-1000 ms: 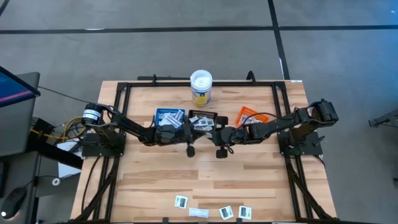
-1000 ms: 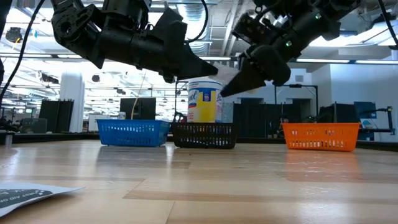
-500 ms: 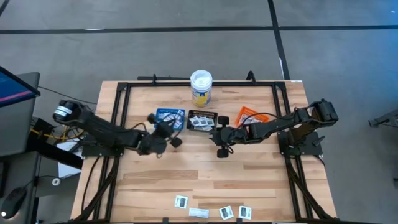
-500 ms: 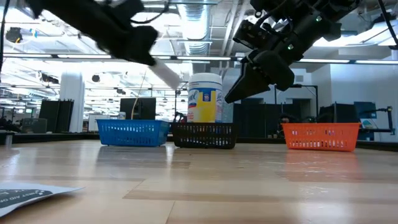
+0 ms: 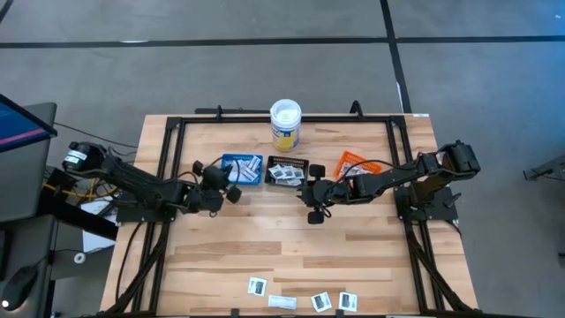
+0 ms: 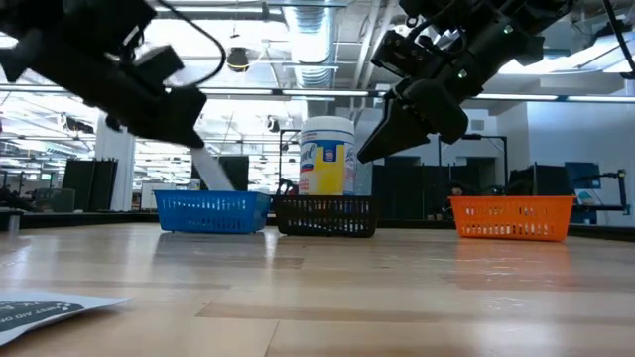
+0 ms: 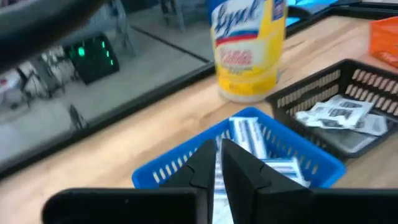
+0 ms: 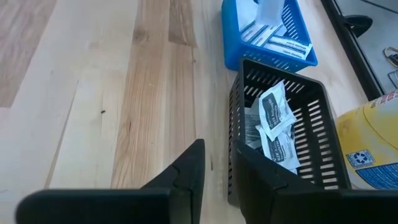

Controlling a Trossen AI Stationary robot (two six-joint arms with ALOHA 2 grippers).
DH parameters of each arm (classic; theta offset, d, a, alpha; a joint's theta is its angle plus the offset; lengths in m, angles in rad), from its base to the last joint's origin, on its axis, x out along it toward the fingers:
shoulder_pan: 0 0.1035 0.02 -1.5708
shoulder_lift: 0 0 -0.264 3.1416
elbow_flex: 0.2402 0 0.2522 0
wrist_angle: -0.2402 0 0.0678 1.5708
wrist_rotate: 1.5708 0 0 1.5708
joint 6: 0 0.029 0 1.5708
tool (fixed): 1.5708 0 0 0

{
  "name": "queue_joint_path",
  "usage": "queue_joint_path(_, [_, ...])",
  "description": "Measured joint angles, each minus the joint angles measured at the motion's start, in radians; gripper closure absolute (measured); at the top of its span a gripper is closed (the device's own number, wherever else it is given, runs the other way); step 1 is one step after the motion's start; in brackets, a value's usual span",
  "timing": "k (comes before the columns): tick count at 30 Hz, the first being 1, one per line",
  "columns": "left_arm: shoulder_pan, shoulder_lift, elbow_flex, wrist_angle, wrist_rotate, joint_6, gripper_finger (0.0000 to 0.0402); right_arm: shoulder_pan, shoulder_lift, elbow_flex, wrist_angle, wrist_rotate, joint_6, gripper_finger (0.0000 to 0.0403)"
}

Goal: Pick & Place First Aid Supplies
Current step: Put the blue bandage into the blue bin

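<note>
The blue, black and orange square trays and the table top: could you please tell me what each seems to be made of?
The blue square tray, black square tray and orange square tray look like moulded plastic: slotted, evenly coloured walls. The table top looks like pale wood with a smooth, slightly glossy finish: plank seams and grain show, and the low view catches faint reflections.

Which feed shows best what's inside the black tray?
Right wrist view: the black tray lies open, crumpled white packets visible inside. Left wrist view shows them at an angle, high view tiny, low view only its slatted side.

table (image 5: pixel 353 247): light wood | far side: tub (image 5: pixel 285 123), blue tray (image 5: pixel 244 168), black tray (image 5: pixel 289 170), orange tray (image 5: pixel 351 164) | near edge: packets (image 5: pixel 302 299)
</note>
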Motion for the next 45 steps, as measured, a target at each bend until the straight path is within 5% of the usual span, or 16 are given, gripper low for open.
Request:
queue_joint_path(9, [0.102,0.025,-0.019,0.105,0.221,-0.071,0.033,0.0,0.0,0.0,0.014,0.0,0.0,0.033])
queue_joint_path(17, [0.091,0.025,-0.019,0.452,0.345,0.136,0.0325,0.001,0.0,0.0,0.017,0.0,0.0,0.033])
queue_joint_path(23, [0.091,0.026,-0.019,0.453,0.356,0.139,0.0325,0.0,0.0,0.0,0.017,0.0,0.025,0.033])
queue_joint_path(34, [0.091,0.035,-0.019,0.388,0.54,0.135,0.0325,0.0,0.0,0.0,0.017,0.0,0.034,0.033])
queue_joint_path(45, [-0.053,0.067,-0.017,0.319,0.672,-0.116,0.0325,0.0,0.0,0.0,0.015,-0.001,0.034,0.033])
